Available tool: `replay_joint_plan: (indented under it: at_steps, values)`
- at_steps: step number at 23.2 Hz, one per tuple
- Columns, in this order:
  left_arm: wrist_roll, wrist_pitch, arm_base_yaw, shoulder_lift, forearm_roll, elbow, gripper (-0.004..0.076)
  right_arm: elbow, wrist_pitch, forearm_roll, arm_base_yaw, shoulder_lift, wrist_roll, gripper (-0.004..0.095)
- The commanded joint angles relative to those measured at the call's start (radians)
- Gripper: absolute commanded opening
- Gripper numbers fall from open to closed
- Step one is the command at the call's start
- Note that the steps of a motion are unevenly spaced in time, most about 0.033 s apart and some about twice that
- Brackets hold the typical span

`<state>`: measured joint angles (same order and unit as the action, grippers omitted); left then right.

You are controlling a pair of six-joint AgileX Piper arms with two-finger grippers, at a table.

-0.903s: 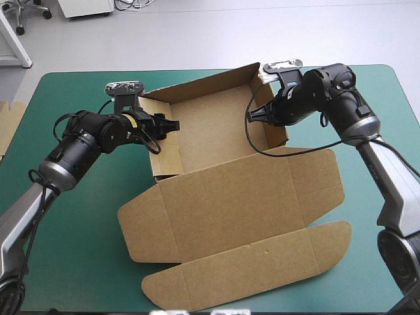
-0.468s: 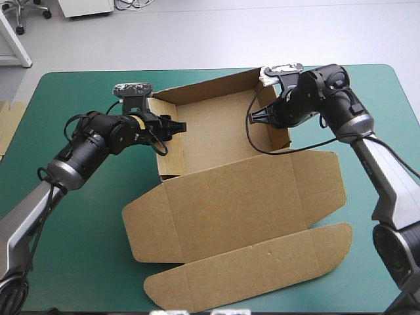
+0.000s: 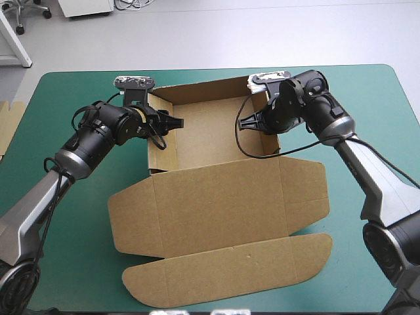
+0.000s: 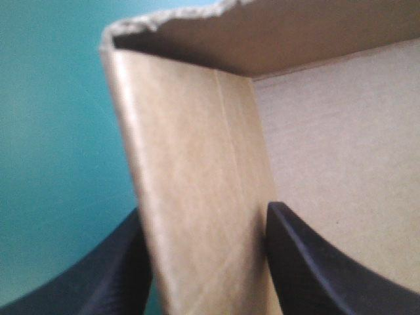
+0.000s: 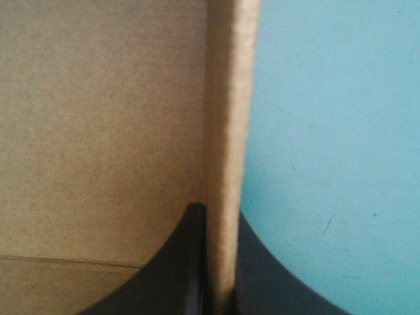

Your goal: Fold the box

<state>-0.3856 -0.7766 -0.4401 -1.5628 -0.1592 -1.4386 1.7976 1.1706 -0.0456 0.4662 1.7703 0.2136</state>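
The brown box (image 3: 210, 134) lies mid-table as an open tray with its walls raised at the far side. Its lid (image 3: 223, 203) and front flap lie flat toward the near edge. My left gripper (image 3: 172, 123) reaches in over the tray's left wall. In the left wrist view that wall (image 4: 197, 131) fills the gap between the black fingers (image 4: 295, 262) of the left gripper (image 4: 205, 213), which are closing on both faces. My right gripper (image 3: 248, 123) is at the right wall. In the right wrist view the right gripper (image 5: 220, 210) is shut on that wall's edge (image 5: 226, 98).
The teal-green cover (image 3: 65, 98) shows bare on either side of the box and along the far edge. An edge of more brown board (image 3: 8, 125) shows at the table's left edge. The flat front flap (image 3: 230, 269) reaches almost to the near edge.
The whole box has shifted leftward. The right gripper has come inward with the right wall, and the left gripper has moved slightly toward the far edge.
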Motion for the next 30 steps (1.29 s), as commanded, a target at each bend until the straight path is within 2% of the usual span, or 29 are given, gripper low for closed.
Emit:
replay_joint_plan:
  at_steps: [1, 6, 11, 14, 15, 19, 23, 26, 30]
  values:
    - [-0.018, 0.046, -0.011, 0.030, -0.031, -0.060, 0.0366, 0.028, -0.007, 0.033, 0.015, -0.045, -0.007, -0.0011]
    - [-0.034, -0.067, -0.011, 0.017, -0.075, -0.087, 0.0366, 0.028, -0.001, 0.030, 0.015, -0.045, -0.004, -0.0011]
    - [-0.038, -0.072, -0.011, 0.015, -0.031, -0.088, 0.0366, 0.028, -0.004, 0.030, 0.015, -0.045, -0.004, -0.0011]
    - [-0.038, -0.074, -0.011, -0.003, 0.007, -0.088, 0.0361, 0.028, -0.024, 0.068, 0.015, -0.045, -0.004, -0.0011]
    - [-0.038, -0.076, -0.011, -0.004, 0.018, -0.088, 0.0349, 0.028, -0.024, 0.068, 0.015, -0.045, -0.004, -0.0011]
    - [-0.033, -0.074, -0.011, -0.017, 0.061, -0.088, 0.0221, 0.030, -0.038, 0.087, 0.015, -0.045, -0.004, -0.0011]
    - [-0.009, -0.065, -0.019, -0.038, 0.105, -0.079, 0.0221, 0.072, -0.045, 0.116, 0.015, -0.045, -0.015, -0.0011]
    - [-0.002, -0.012, -0.032, -0.039, 0.127, -0.079, 0.0210, 0.087, -0.033, 0.110, 0.015, -0.045, -0.015, -0.0011]
    - [0.003, -0.005, -0.032, -0.037, 0.153, -0.079, 0.0066, 0.087, -0.012, 0.105, 0.015, -0.036, -0.017, -0.0011]
